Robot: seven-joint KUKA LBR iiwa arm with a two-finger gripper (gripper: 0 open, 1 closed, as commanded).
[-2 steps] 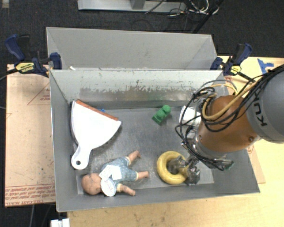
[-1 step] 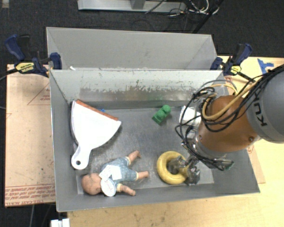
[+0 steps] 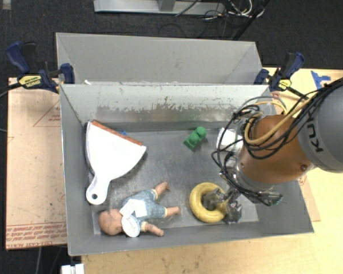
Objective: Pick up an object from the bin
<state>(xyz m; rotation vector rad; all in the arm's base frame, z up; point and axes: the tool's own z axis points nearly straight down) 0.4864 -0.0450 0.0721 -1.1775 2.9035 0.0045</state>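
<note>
Yellow ring (image 3: 195, 203): a thick doughnut-shaped ring lying flat on the bin floor near the front wall, right of the middle. It is the thing nearest the tool.
Gripper (image 3: 226, 205): down low at the ring's right side, and its dark tip overlaps the ring's right rim in this view.
Gripper state: cannot be told. The tip is a dark tangle against the ring, and the orange wrist cover (image 3: 271, 153) and looped cables (image 3: 240, 136) crowd the view above it.
Step in hand: likely the grasp itself, at the bottom of the descent. Nothing is lifted, and the ring lies flat on the floor.
Hedge: the tip may straddle the ring's right rim, but the view is too poor there to say so.
Next move calls for: a firm close across the ring's thickness, then a straight rise clear of the front wall. A rounded rim may roll or slip out of a shallow pinch, so depth matters.
Other things in the bin (image 3: 160, 110): a baby doll (image 3: 138, 213) in pale blue clothes lies just left of the ring. A white dustpan (image 3: 111, 153) with an orange edge leans at the left. A small green block (image 3: 195, 138) sits near the back wall. All are apart from the tool.
Writing: the letters "KU" read on the grey arm link (image 3: 331, 130) at the right. Nothing legible appears on the doll, the ring or the dustpan.
</note>
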